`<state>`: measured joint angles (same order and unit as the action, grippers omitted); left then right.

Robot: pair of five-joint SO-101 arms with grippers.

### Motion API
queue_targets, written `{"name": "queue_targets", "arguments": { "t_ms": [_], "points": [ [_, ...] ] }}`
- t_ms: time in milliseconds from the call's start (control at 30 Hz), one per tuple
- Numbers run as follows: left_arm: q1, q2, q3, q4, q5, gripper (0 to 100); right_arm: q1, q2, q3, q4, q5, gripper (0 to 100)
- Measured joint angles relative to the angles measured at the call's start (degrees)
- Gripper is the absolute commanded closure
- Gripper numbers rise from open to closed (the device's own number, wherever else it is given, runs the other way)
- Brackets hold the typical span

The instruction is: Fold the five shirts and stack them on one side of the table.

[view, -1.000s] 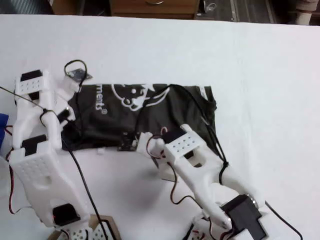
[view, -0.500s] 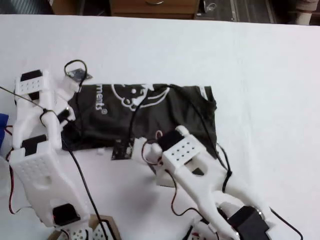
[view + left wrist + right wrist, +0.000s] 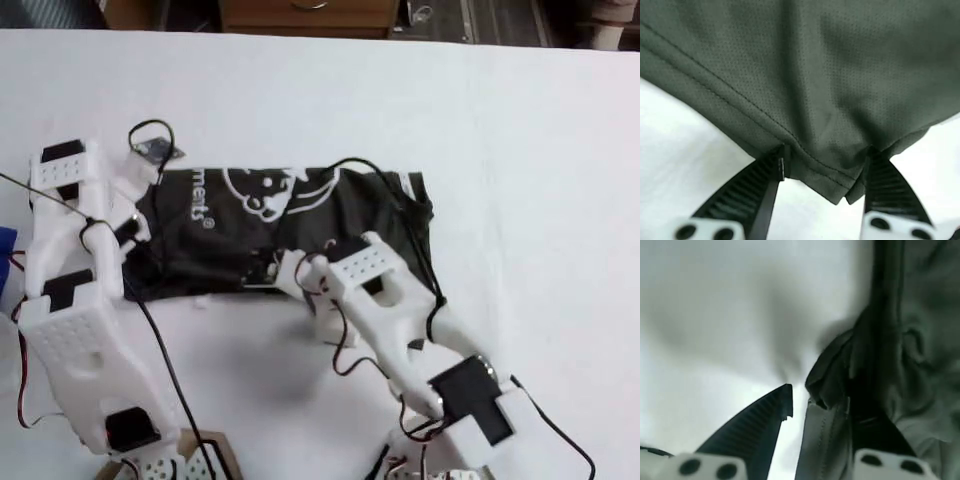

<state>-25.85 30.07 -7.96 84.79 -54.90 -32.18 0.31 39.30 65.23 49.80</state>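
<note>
- One dark shirt (image 3: 330,225) is out on the white table (image 3: 520,150), a little toward 9 o'clock from the middle in the high view.
- It is already down to a rough rectangle, so by my read you're partway through folding this one.
- The edges are loose and the 3 o'clock end is rumpled, so I wouldn't call this fold finished.
- There is no stack on either side yet, and this is the one shirt on the cloth, so most of the job looks to be ahead of you.
- The shirt's long axis runs from 9 o'clock to 3 o'clock across the table.
- The white print (image 3: 265,190) sits along the 12 o'clock edge, nearer the 9 o'clock end.
- A small white tag (image 3: 405,183) shows at the 2 o'clock corner. That may be the neck end, but I can't say for sure.
- Your left gripper (image 3: 826,159) is at the shirt's 9 o'clock end. Its jaws are apart and straddle a hemmed corner without pinching it.
- Your right gripper (image 3: 822,400) is at the 6 o'clock edge, right of the middle of that edge. Its jaws are also spread, with a bunched fold of the edge sitting in the gap.
- Neither gripper has the cloth clamped.
</note>
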Motion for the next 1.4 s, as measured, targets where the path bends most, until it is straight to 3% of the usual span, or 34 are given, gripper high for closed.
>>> {"name": "queue_targets", "arguments": {
  "t_ms": [200,400,633,967,1400],
  "points": [
    [0.0,0.0,0.0,0.0,0.0,74,1.2,1.1,-1.7,-0.2,0.1,98.8],
    [0.0,0.0,0.0,-0.3,0.0,74,1.8,1.2,-2.0,1.1,0.0,97.8],
    [0.0,0.0,0.0,-1.2,0.0,74,1.8,-1.7,-8.9,10.2,0.2,97.8],
    [0.0,0.0,0.0,-1.2,0.0,74,1.9,-2.3,-18.1,14.2,6.9,97.8],
    [0.0,0.0,0.0,-1.2,0.0,74,11.5,11.8,-37.1,14.9,14.5,97.8]
  ]
}}
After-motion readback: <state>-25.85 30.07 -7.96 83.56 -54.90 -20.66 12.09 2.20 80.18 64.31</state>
